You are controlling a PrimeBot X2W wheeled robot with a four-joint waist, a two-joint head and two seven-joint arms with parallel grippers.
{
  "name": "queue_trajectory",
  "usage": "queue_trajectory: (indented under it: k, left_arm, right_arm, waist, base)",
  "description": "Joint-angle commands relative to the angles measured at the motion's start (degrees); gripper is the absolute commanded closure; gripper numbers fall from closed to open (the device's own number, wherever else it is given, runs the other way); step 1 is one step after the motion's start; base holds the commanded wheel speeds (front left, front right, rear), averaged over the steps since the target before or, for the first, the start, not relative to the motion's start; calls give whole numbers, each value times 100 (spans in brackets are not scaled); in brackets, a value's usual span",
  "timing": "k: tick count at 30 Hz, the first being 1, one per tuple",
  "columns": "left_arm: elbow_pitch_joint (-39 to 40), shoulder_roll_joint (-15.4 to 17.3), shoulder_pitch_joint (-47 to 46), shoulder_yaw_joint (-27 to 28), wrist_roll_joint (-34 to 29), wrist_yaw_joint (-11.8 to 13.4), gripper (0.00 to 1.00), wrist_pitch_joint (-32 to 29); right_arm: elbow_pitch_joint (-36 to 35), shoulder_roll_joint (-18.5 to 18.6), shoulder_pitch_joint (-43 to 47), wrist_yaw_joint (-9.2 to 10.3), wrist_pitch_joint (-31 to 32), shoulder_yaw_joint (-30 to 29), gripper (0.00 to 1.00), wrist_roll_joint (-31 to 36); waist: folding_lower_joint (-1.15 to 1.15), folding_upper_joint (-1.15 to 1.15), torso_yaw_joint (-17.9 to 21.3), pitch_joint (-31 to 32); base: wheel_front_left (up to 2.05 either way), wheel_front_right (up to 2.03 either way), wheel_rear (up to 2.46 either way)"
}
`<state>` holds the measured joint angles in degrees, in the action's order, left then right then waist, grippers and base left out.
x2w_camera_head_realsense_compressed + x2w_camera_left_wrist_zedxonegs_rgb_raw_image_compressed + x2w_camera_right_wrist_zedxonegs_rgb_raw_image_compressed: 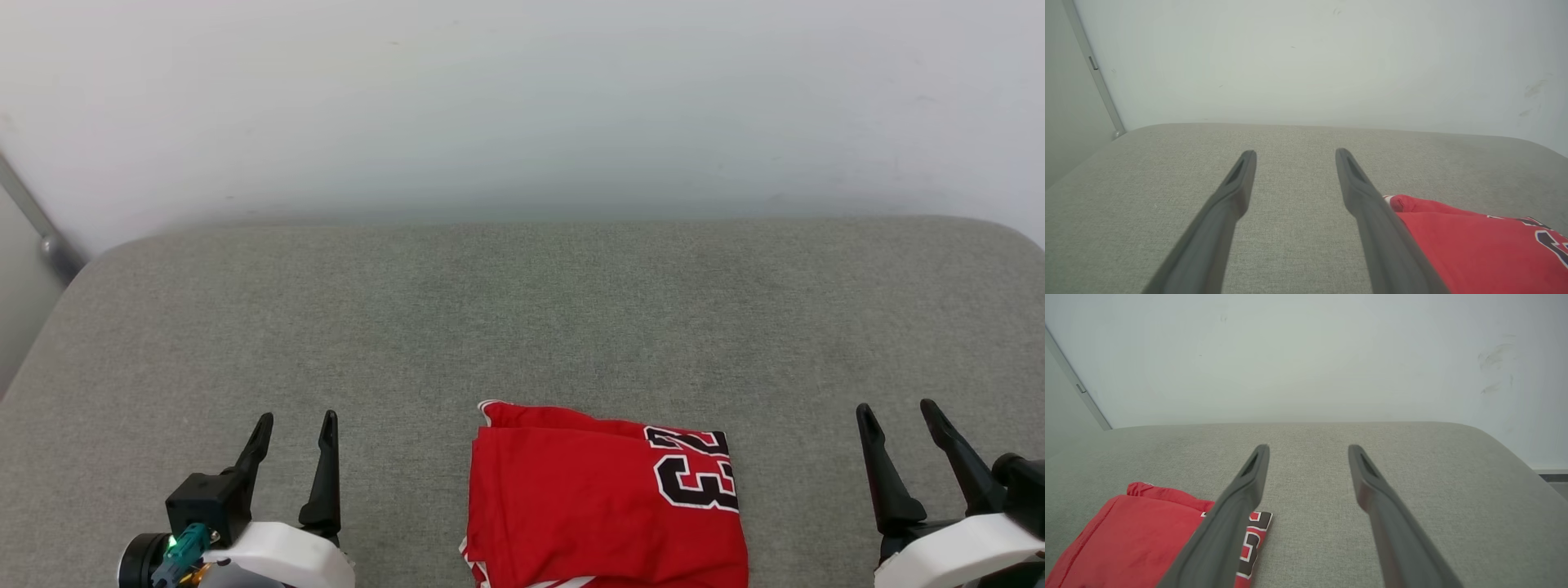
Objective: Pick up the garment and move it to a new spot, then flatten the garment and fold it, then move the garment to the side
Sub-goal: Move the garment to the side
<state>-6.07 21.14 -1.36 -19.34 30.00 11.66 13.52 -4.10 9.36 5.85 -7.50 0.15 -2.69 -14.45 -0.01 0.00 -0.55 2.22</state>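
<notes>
The garment (604, 498) is a red shirt with a black-and-white 23, lying folded into a compact rectangle on the grey cushion, at the bottom centre of the head view. My left gripper (295, 420) stands open at the lower left, well left of the garment, with nothing between its fingers. My right gripper (898, 408) stands open at the lower right, to the garment's right, also holding nothing. In the left wrist view the open left gripper (1295, 152) has the garment (1474, 245) at its lower right. In the right wrist view the open right gripper (1308, 447) has the garment (1126, 535) at its lower left.
The grey fabric cushion (522, 310) stretches wide, with rounded far corners, and ends against a pale wall (522, 98). A grey metal rail (41, 229) runs down at the far left. Bare cushion lies beyond and on both sides of the garment.
</notes>
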Motion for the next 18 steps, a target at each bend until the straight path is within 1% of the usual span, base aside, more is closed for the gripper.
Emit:
queue_trajectory:
  k: [1, 6, 9, 11, 16, 18]
  left_arm:
    - [-11, 15, 48, -2, -16, 18, 0, 7]
    - [-15, 25, 24, 8, -1, 36, 0, 21]
    - [-2, 30, -1, 27, 18, 38, 0, 35]
    - [11, 14, -48, 45, 21, 48, 0, 43]
    - [50, -62, -121, 62, -3, 47, 0, 92]
    - [62, -86, -152, 69, -27, 44, 0, 104]
  right_arm:
    - [-26, -12, 35, 2, 20, 5, 0, 19]
    - [-18, -19, -33, 2, 138, -82, 0, -72]
    - [212, 15, -100, 2, 512, -326, 0, -396]
    - [433, 96, -175, 2, 1021, -534, 0, -748]
    - [1055, 399, -378, 2, 2698, -1131, 0, -1439]
    - [1298, 458, -478, 2, 3411, -1377, 0, -1687]
  waist:
    - [1, 0, 4, -3]
    - [1, 0, 38, -36]
    - [1, 0, 52, -84]
    - [1, 0, 39, -114]
    - [1, 0, -50, -186]
    - [1, 0, -112, -209]
  base:
    - [0, 0, 0]
    - [0, 0, 0]
    - [0, 0, 0]
    - [0, 0, 0]
    - [0, 0, 0]
    - [0, 0, 0]
